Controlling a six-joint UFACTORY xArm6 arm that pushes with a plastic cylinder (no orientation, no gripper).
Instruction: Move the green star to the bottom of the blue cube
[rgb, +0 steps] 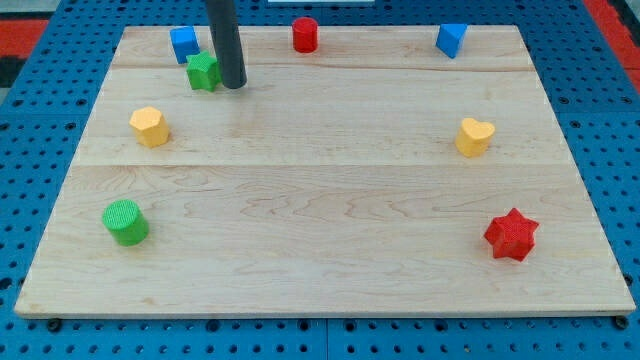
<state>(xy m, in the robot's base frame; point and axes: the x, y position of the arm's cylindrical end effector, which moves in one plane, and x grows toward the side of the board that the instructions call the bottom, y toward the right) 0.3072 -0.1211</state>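
Observation:
The green star (203, 72) lies near the view's top left of the wooden board, just below and to the right of the blue cube (183, 44). The two blocks are close, with a small gap between them. My tip (233, 85) rests on the board right against the green star's right side. The dark rod rises from there out of the view's top.
A red cylinder (305, 35) and a blue triangular block (451, 40) sit along the top edge. A yellow hexagon (149, 127) is at the left, a yellow heart (475, 137) at the right. A green cylinder (125, 222) is at bottom left, a red star (511, 235) at bottom right.

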